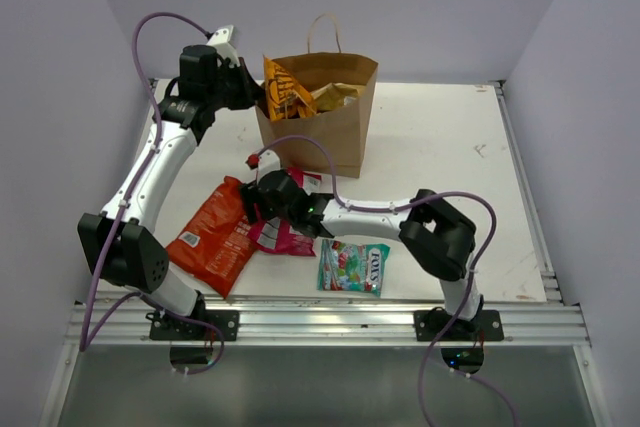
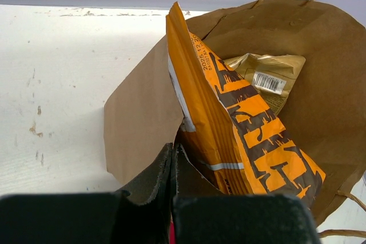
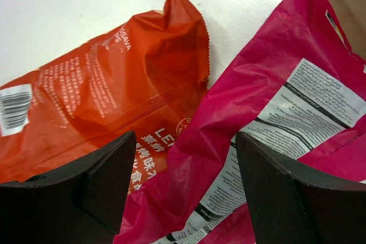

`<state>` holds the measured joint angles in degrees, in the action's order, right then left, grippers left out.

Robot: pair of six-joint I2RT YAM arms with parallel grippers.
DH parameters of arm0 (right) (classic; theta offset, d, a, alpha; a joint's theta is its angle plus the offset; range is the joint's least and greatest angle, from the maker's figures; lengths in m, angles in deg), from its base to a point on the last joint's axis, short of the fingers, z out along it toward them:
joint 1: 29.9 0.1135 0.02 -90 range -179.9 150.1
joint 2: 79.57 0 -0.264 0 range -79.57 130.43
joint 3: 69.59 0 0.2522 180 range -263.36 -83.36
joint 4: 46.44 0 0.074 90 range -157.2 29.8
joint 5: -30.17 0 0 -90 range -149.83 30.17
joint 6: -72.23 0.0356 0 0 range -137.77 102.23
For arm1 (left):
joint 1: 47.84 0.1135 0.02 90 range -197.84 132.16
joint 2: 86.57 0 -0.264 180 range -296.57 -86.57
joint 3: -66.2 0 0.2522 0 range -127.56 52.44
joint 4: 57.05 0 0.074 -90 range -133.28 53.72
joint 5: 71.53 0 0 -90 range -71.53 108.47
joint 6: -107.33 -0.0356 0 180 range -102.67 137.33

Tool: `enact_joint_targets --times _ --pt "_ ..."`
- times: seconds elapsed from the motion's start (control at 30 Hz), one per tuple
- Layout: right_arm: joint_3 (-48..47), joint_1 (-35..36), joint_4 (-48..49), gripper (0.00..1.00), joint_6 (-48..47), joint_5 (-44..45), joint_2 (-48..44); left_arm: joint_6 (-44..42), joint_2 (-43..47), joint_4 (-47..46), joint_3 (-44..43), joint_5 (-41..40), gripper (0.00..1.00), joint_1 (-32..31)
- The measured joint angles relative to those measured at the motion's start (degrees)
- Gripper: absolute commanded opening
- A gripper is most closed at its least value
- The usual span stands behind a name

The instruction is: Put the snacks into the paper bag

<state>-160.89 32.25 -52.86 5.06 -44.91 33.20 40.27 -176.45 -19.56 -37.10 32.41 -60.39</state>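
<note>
The magenta bag (image 1: 286, 237) is seen lying flat on the table (image 1: 440, 167), to the near left of the paper bag (image 1: 335, 132). Its long axis runs roughly from near to far, and its left edge is laid over the right edge of the red-orange chip bag (image 1: 212, 239). It is found directly beneath the right gripper (image 3: 186, 190), by far the nearer of the two. In the right wrist view the jaws are spread wide, with one finger (image 3: 106, 181) over the chip bag and the other over the magenta bag. The crumpled magenta edge lies between them. Nothing is held, and whether the tips touch the film cannot be told. A grasp is judged to depend on closing across that raised edge without the chip bag beneath being caught as well.

The teal candy packet (image 1: 353, 267) lies just to the right, at the near edge, apart from the gripper. Farther off, the paper bag stands upright at the far middle of the table. The orange-yellow bag (image 2: 246, 135) is propped in its mouth, and the tan pouch (image 2: 266, 75) is inside behind it. The left gripper (image 2: 171, 178) is placed at the bag's left rim with its jaws pressed nearly together. The paper wall appears to be pinched between them, so the mouth is judged to be held open.
</note>
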Motion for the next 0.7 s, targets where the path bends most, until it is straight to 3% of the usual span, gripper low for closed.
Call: enact_joint_targets --times 0.17,0.33,0.4,0.43,0.53,0.7 --pt "-0.17 1.38 0.09 0.74 -2.27 6.08 1.14 -0.02 0.02 -0.04 0.00 0.09 0.00 0.00" --pt "-3.63 3.15 -1.25 0.64 -5.49 12.81 5.62 -0.04 0.22 -0.07 0.17 0.55 0.00 0.00" --pt "-5.84 3.91 -2.34 0.37 -6.93 15.13 8.13 -0.07 0.46 -0.04 0.33 0.66 0.00 0.00" --pt "-6.32 4.24 -2.71 0.16 -7.43 15.93 8.96 -0.07 0.59 -0.02 0.42 0.68 0.00 0.00" --pt "-6.49 5.01 -3.91 0.00 -7.78 17.86 9.55 -0.22 1.07 0.07 0.76 0.66 0.00 0.00" --pt "-4.37 5.49 -6.05 0.00 -9.53 20.33 6.12 -0.24 1.68 0.11 1.29 0.66 0.00 0.00"
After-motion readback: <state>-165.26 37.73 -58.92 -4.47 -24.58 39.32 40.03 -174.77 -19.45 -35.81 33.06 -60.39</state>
